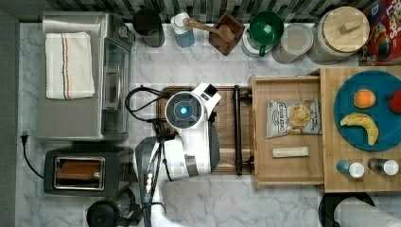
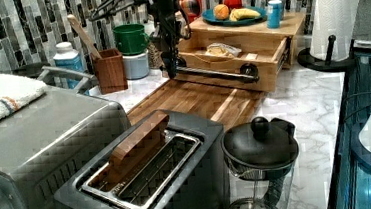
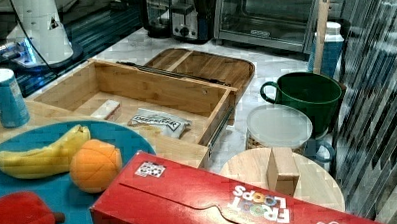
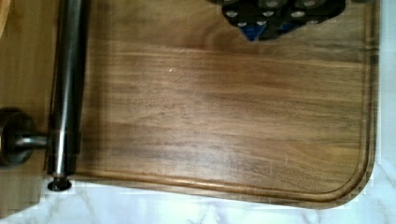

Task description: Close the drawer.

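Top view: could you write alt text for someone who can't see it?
A shallow light-wood drawer with a long black bar handle stands pulled open, holding a chip bag, while a white robot arm hovers over the dark brown wooden tray on a marble counter.

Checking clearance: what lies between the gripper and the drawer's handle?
Nothing. In the left view the gripper hangs beside the handle of the drawer, above the wooden tray.

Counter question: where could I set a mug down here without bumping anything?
Bare marble lies in front of the open drawer, beside the coffee press. The back row around the green mug and jar is crowded.
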